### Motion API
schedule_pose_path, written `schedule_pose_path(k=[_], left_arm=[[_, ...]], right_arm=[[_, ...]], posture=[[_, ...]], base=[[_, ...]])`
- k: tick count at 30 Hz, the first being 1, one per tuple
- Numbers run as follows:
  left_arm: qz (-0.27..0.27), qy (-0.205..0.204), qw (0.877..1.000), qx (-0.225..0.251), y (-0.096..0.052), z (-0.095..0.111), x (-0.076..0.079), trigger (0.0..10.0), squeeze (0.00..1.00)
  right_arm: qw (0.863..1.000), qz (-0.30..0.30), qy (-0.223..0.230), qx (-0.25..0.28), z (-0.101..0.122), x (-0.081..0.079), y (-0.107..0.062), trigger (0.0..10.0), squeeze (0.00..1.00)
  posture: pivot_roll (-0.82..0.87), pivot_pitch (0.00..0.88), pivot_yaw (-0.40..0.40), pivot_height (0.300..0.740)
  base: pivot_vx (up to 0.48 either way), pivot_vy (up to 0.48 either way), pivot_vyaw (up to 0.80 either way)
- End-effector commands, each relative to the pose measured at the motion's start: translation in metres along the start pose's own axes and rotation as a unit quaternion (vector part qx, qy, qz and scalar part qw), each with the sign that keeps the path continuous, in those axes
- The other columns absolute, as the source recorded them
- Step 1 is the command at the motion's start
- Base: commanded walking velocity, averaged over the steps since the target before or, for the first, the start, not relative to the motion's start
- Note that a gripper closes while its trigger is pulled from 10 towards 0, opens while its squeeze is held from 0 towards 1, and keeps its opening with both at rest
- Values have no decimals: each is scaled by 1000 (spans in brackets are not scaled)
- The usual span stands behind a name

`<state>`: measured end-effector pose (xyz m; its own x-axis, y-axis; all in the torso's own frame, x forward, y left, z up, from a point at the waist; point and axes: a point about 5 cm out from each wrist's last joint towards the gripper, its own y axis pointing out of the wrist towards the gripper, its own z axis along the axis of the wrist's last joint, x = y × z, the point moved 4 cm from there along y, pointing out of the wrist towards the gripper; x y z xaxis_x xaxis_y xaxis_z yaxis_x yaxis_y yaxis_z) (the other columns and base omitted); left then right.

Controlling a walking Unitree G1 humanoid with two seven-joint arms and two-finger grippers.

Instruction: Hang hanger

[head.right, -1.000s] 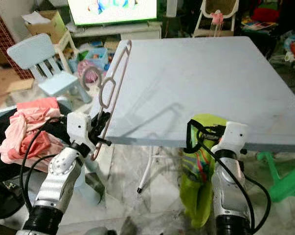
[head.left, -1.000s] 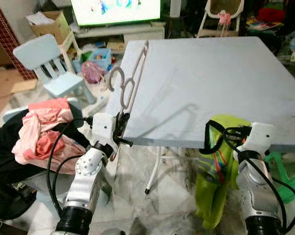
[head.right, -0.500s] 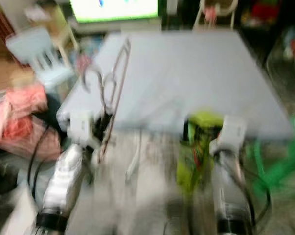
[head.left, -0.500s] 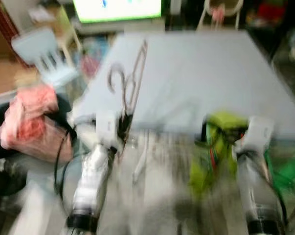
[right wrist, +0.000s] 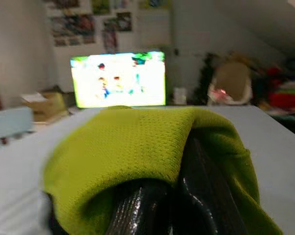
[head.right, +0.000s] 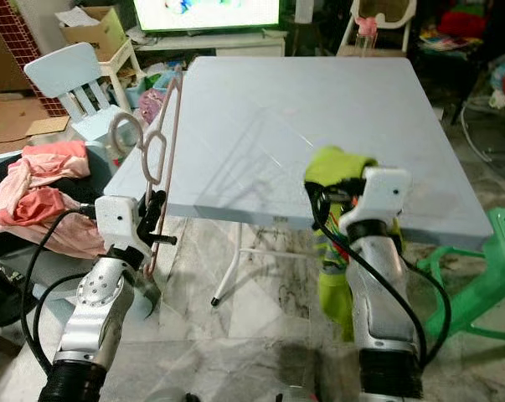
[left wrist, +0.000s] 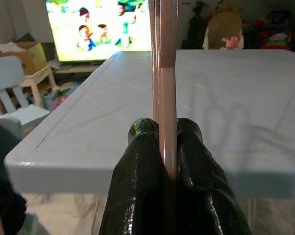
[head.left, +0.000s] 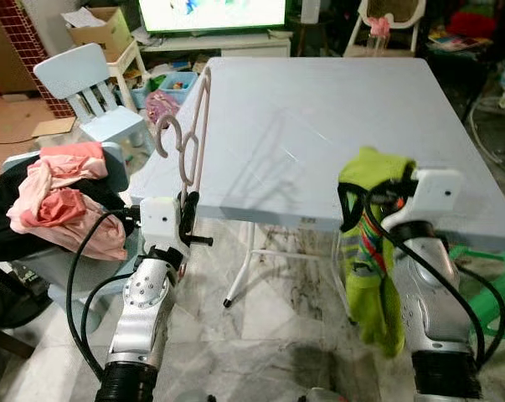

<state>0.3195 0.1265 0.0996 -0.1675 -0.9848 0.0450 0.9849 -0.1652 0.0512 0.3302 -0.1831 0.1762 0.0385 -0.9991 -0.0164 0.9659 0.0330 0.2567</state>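
Right tool (head.left: pixel 352 205) raised, left tool (left wrist: pixel 165 142) clamping upright hanger (head.left: pixel 191 130)

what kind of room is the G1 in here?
Most likely a family living room used for play and laundry. A TV shows a cartoon behind a light blue table, a small child's chair stands to the left, and a pile of clothes lies beside the robot.
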Motion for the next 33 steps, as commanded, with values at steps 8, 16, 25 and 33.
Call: schedule_pose_path(k=[8, 16, 25, 33], left_arm=[[-22, -2, 999, 22, 0, 11, 9, 10000, 0], [-36, -8, 999, 21, 1, 10, 16, 10000, 0], [-39, -9, 999, 26, 4, 13, 18, 10000, 0], [-43, -7, 999, 28, 5, 14, 20, 10000, 0]], right_arm=[[1000, 20, 4, -13, -4, -5, -8, 10000, 0], [999, 33, 4, -23, -9, -8, -11, 10000, 0], [998, 61, 3, -20, -10, -20, -12, 10000, 0], [998, 60, 4, -18, -10, -20, -11, 10000, 0]], posture=[[-63, 0, 60, 740], [-70, 0, 63, 740], [-67, 0, 62, 740], [-67, 0, 63, 740]], base=[[409, 0, 0], [443, 0, 0], [448, 0, 0], [450, 0, 0]])
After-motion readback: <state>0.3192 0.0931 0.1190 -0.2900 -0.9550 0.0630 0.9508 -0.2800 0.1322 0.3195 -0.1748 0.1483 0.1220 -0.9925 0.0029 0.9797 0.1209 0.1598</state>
